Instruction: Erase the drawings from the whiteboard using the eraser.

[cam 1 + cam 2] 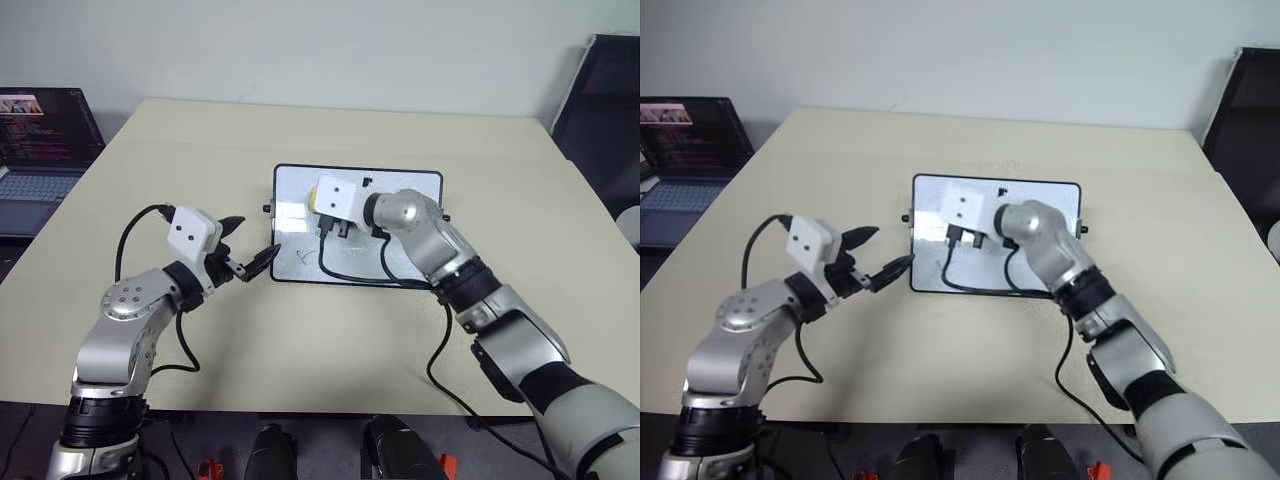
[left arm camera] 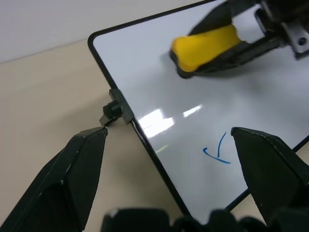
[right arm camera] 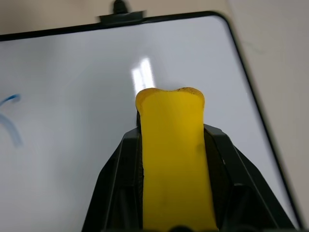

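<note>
Eraser: I see the yellow eraser [image 3: 175,159] pinched between the two black fingers of my right gripper [image 2: 227,46], its front end sticking out past the tips, over the upper left part of the board; whether it touches the surface I cannot tell.
Drawings: one blue pen mark [image 2: 217,152], an angular tick, sits near the board's lower left corner, apart from the eraser. I can make out no other marks for certain.
Whiteboard: the whiteboard [image 1: 420,178] lies flat in the middle of the tabletop [image 1: 200,150], black frame all round, a small knob [image 2: 112,110] on its left short side.
Right fingers: clamped tight on the eraser's sides.
Left gripper: my left gripper [image 1: 247,247] hangs just off the board's left edge, fingers spread wide, holding nothing.
Surroundings: a laptop [image 1: 40,150] stands open off the tabletop's left side; a dark chair [image 1: 605,90] is at the far right.
</note>
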